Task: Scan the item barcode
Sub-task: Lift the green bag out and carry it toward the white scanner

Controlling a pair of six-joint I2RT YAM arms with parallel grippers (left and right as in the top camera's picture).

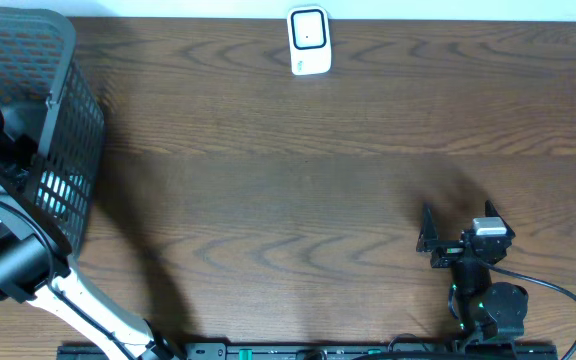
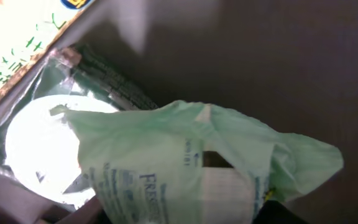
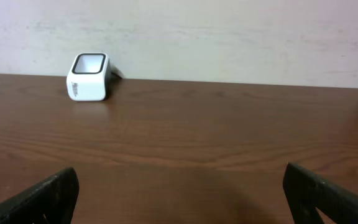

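Left arm (image 1: 13, 262) reaches into the black mesh basket (image 1: 63, 120) at the left of the desk (image 1: 318, 180). The left end effector is hidden there, and its wrist view shows no fingers clearly, but the gripper is about half open; whether it is closing cannot be told. A pale green pouch (image 2: 185, 168) fills that view, lying over a clear packet (image 2: 36, 146) — likely the item to scan. Right end effector (image 3: 182, 196) sits wide open and empty, facing the white scanner (image 3: 89, 78) — probably parked clear of the scan path.
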